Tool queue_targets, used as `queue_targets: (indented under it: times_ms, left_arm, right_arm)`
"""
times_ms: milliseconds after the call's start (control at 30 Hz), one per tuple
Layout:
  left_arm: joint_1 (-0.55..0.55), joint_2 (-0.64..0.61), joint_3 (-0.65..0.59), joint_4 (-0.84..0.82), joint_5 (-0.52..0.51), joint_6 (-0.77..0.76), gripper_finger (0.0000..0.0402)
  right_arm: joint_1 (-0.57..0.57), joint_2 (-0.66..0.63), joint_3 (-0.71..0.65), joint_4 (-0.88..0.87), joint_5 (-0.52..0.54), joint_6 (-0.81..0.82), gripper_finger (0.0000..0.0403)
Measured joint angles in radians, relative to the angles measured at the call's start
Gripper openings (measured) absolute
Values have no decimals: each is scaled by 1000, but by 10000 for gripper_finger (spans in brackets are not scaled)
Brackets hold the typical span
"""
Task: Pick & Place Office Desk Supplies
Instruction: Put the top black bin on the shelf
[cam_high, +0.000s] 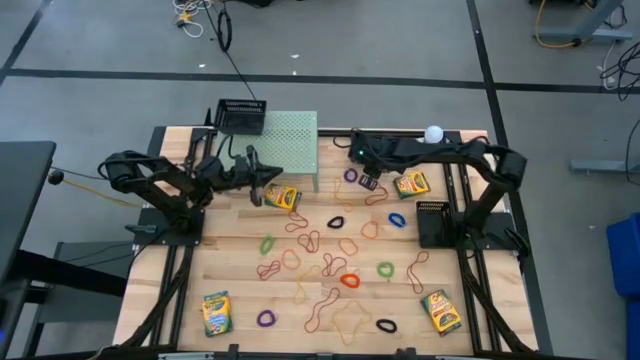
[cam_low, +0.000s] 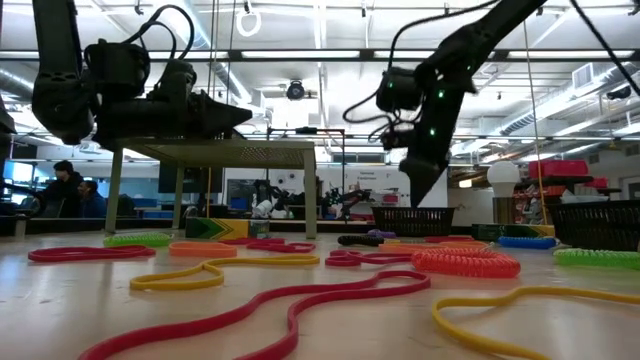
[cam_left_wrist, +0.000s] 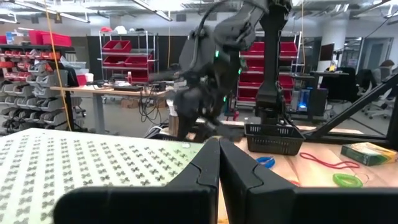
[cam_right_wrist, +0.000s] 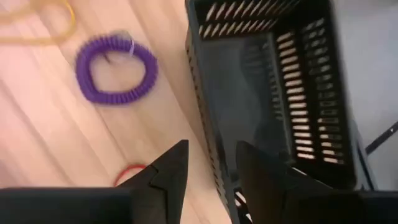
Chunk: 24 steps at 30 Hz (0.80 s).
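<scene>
- Wooden counter holds loose things all over. Rubber bands lie spread apart in the middle, so lifting one need not drag a neighbour along.
- Green shelf with holes stands at 11 o'clock on the counter. The left gripper hangs just beside it, fingers pressed together with nothing seen between them. A move toward 12 o'clock could bump the shelf.
- Black mesh tray sits right under the right gripper, near 1 o'clock. Its fingers are apart and empty, right over the tray's side wall. Going straight down, I think, a finger could hit the wall and tip or push the tray.
- Crayon box lies at 10 o'clock, close by the left gripper. With fingers together, that gripper could only shove it, not pick it up.
- Purple coil band rests on the wood at the tray's side. It is thin and flat, so the fingers could slip off it or scrape the counter.
</scene>
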Motion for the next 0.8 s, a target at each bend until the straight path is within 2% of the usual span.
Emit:
queue_targets:
  times_ms: [167, 367, 600, 800]
  left_arm:
    - [0, 0, 5, 4, 0, 6, 8]
    - [0, 0, 5, 8, 0, 12, 8]
    - [0, 0, 5, 11, -26, 46, 8]
    - [0, 0, 6, 11, -27, 42, 8]
  right_arm:
    - [-16, 37, 0, 8, 6, -23, 104]
    - [-17, 39, 0, 7, 17, -44, 18]
    - [13, -31, 21, -42, 38, -54, 14]
    - [68, -65, 235, -171, 124, -108, 12]
